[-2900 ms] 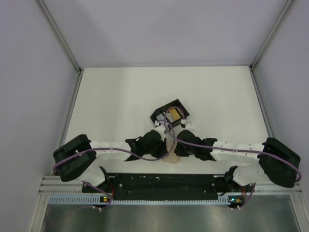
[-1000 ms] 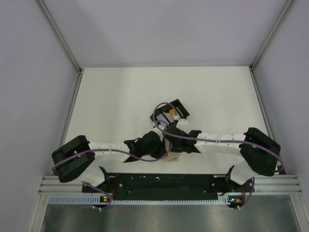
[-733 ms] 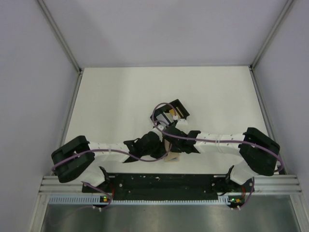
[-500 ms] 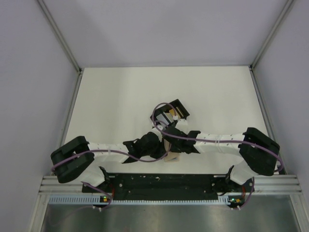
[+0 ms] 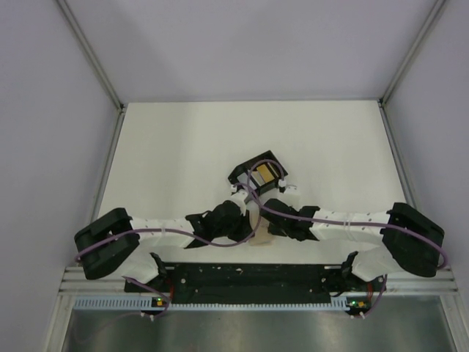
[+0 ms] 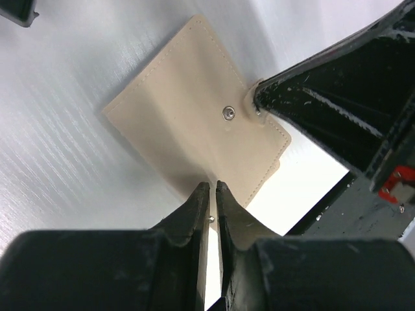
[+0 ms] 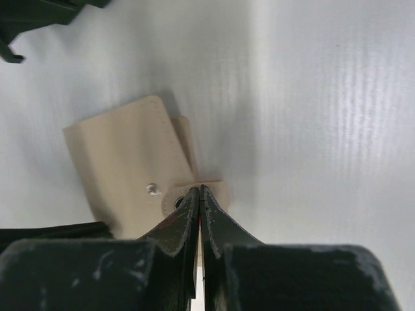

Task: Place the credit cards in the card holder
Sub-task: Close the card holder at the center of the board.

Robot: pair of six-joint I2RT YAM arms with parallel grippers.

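Note:
The tan card holder lies flat on the white table between my two grippers, its snap stud facing up. My left gripper is shut on the holder's left edge. My right gripper is shut on the holder's small snap tab, beside the main body. A yellow-orange credit card rests in the black square tray just beyond the grippers. No card shows in either wrist view.
The left and right forearms stretch in from either side and meet near the table's front edge. A purple cable loops over the tray. Grey walls and metal rails bound the table.
The right arm has drawn back toward the near edge, and its elbow has swung out to the right. The tray and its card are uncovered. The left arm has barely moved.

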